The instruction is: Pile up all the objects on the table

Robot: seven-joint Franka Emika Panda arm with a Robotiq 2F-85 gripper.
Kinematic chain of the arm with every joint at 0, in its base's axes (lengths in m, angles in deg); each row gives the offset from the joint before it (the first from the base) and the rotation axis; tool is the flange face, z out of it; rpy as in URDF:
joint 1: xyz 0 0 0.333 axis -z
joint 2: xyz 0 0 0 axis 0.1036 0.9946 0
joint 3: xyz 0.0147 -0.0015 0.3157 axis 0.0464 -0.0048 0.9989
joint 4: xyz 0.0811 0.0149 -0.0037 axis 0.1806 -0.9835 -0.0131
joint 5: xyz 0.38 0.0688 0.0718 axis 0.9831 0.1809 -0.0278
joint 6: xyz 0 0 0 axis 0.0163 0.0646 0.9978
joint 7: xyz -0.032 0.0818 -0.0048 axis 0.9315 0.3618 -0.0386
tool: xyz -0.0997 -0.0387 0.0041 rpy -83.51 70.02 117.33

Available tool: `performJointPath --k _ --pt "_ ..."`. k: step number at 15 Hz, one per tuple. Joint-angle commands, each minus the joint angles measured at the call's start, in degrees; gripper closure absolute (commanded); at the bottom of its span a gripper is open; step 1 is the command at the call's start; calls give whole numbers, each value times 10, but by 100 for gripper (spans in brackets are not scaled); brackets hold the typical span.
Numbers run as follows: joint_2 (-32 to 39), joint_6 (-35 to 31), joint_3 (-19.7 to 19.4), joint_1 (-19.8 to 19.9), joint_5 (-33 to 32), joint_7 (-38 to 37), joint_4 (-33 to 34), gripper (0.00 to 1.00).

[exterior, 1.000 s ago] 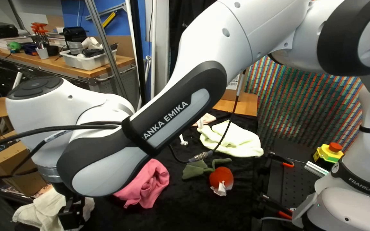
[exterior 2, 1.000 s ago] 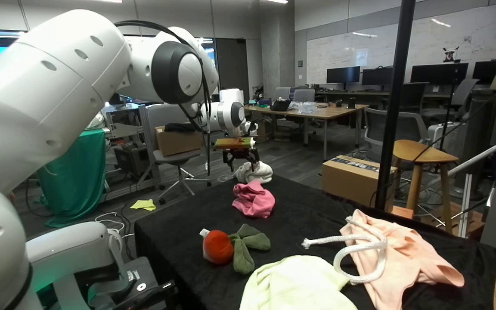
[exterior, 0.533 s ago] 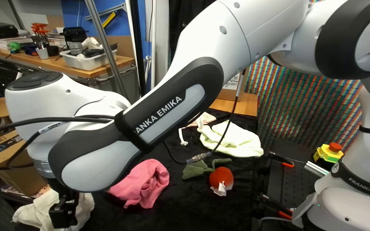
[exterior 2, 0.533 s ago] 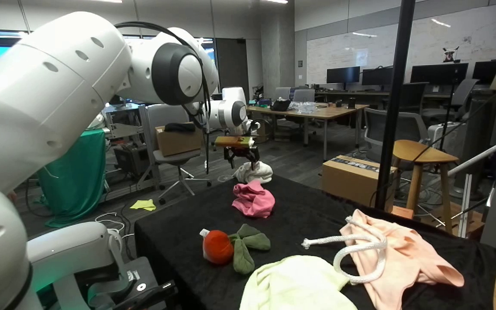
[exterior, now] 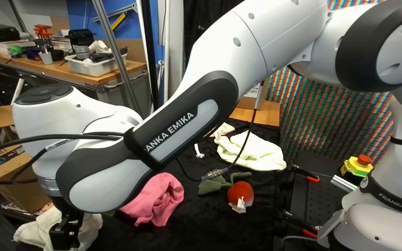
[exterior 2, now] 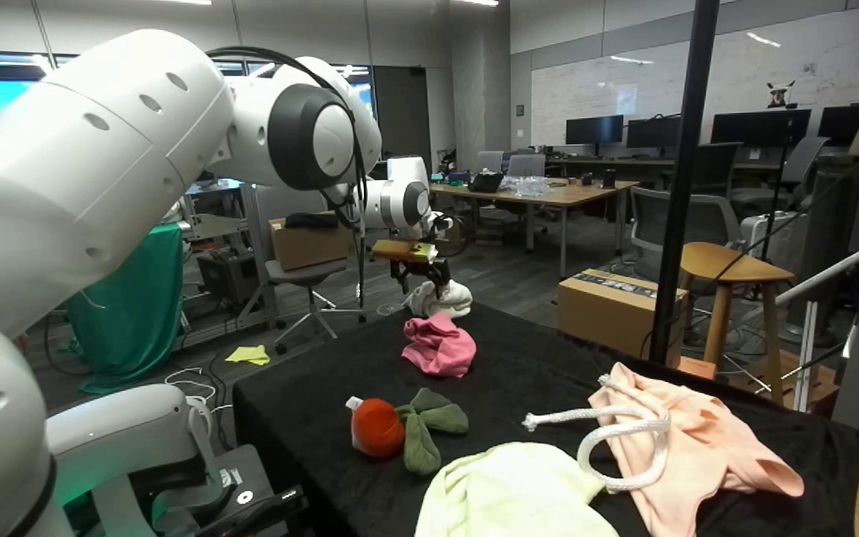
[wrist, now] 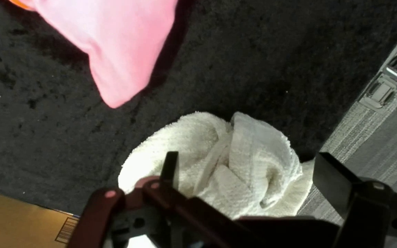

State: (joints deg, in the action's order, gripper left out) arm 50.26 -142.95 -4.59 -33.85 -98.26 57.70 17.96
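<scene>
My gripper (wrist: 248, 167) is open and empty above the crumpled white cloth (wrist: 250, 162), its fingers apart on either side of the cloth's middle. The gripper also shows in both exterior views (exterior 2: 422, 285) (exterior: 65, 238); the white cloth (exterior 2: 453, 300) lies at the table's far end. A pink cloth (exterior 2: 441, 347) lies near it and shows partly in the wrist view (wrist: 122, 51). A red plush with green leaves (exterior 2: 377, 429), a pale yellow-green cloth (exterior 2: 511, 496), a peach cloth (exterior 2: 705, 440) and a white rope (exterior 2: 627, 434) lie farther off. The arm partly hides the peach cloth and rope in an exterior view.
The black-covered table (exterior 2: 310, 380) ends just past the white cloth, with grey floor (wrist: 391, 137) beyond. A cardboard box (exterior 2: 608, 309) and a black pole (exterior 2: 683, 179) stand beside the table. The arm's cable (exterior: 187, 170) hangs over the table.
My gripper has shifted slightly over the white cloth, moving left in an exterior view, and its wrist has tilted a little. The objects on the table have not moved.
</scene>
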Motion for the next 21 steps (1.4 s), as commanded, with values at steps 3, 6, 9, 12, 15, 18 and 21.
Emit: performJointPath --k 3,6,9,12,15,18,21 --pt "20 -27 1 -1 5 -16 24 0" --pt "26 -32 1 0 5 -21 29 0" --pt "28 -27 -2 -1 2 -25 33 28" --pt "28 -24 -5 -2 0 -29 36 51" --pt "26 -25 -10 -4 -3 -31 33 73" --pt "21 -19 -14 -6 -8 -31 28 93" --pt "6 0 -15 -9 -13 -29 18 99"
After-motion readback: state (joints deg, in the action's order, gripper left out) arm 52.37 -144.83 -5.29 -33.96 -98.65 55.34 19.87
